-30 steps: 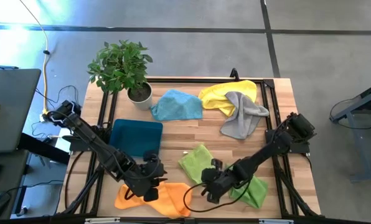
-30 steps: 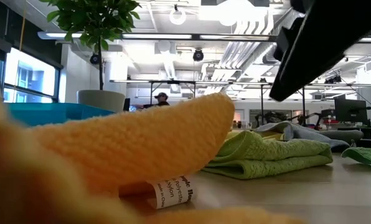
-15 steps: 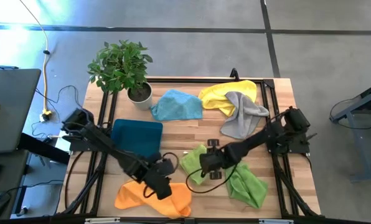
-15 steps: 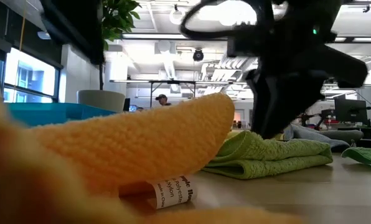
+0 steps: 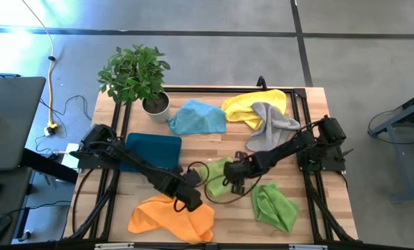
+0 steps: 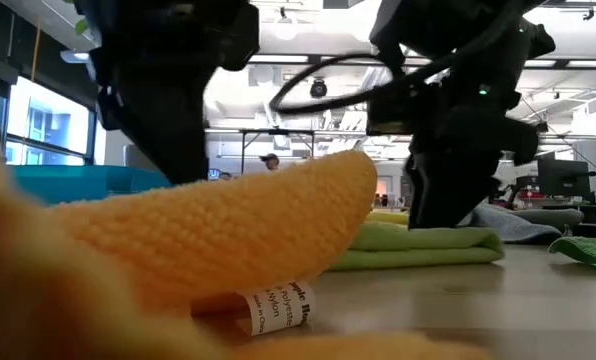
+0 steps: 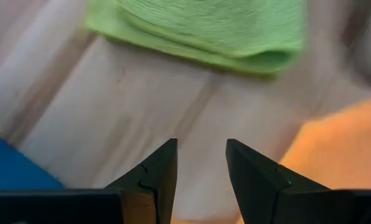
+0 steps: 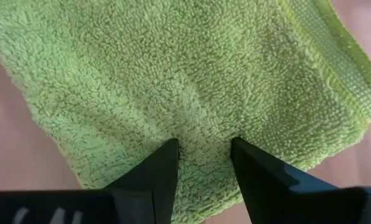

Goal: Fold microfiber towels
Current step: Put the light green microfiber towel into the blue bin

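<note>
A: Right gripper [image 8: 203, 146]?
B: Jaws apart, pressed down on the folded green towel [image 8: 192, 74] mid-table.
A: Left gripper [image 7: 201, 152]?
B: Jaws apart, empty, over bare wood beside the orange towel [image 5: 171, 217].

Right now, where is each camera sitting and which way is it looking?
High view: above the table, looking straight down; both arms show.
Low view: at tabletop height, looking across at the orange towel; both arms hang in.
Left wrist view: on the left arm, looking past the open left gripper at bare wood.
Right wrist view: on the right arm, right gripper over the green towel.
Both wrist views share that green towel.
</note>
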### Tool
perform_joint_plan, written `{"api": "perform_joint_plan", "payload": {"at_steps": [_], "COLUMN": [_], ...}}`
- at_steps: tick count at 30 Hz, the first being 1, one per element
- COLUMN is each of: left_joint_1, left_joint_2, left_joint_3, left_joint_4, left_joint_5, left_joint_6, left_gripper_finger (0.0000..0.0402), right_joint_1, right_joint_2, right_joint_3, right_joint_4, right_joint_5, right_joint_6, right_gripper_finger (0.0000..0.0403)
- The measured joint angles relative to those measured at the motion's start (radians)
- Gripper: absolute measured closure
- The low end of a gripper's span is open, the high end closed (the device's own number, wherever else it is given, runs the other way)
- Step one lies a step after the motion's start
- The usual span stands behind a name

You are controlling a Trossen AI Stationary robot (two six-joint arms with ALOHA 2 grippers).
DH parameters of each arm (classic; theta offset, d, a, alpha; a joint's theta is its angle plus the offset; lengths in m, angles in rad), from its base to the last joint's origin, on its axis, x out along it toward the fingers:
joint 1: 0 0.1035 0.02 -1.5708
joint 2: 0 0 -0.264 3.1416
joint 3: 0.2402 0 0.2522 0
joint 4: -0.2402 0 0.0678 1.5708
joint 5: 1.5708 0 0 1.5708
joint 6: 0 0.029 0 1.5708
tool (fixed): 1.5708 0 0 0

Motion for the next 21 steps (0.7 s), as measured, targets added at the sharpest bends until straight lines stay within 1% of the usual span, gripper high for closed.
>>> {"api": "perform_joint_plan", "payload": {"at_steps": [3,6,10,12,14,17,21], "left_joint_1": [0.021,0.052,0.096,0.118,0.140,0.171,0.193], "left_joint_2": [0.000,0.000,0.000,0.000,0.000,0.009,0.010], "left_joint_3": [0.000,0.000,0.000,0.000,0.000,0.001,0.001], "left_joint_4": [-0.003,-0.001,-0.001,-0.001,-0.001,0.024,0.097], "left_joint_5": [-0.023,-0.041,-0.034,-0.031,-0.031,-0.031,-0.039], "left_joint_6": [-0.002,-0.006,0.015,0.034,0.031,0.020,-0.005], "left_gripper_finger": [0.0273,0.0272,0.0270,0.0262,0.0250,0.0228,0.0204], "right_joint_1": [0.004,0.017,0.025,0.025,0.025,0.025,0.023], "right_joint_2": [-0.001,-0.025,-0.115,-0.178,-0.219,-0.276,-0.328], "right_joint_3": [-0.001,-0.004,-0.011,-0.008,-0.008,-0.007,-0.007], "right_joint_4": [-0.010,-0.022,-0.102,-0.158,-0.187,-0.204,-0.309], "right_joint_5": [0.035,0.077,0.146,0.193,0.218,0.225,0.234], "right_joint_6": [0.052,0.049,0.025,0.026,0.026,-0.019,-0.049], "right_gripper_finger": [0.0256,0.0256,0.0256,0.0256,0.0256,0.0256,0.0256]}}
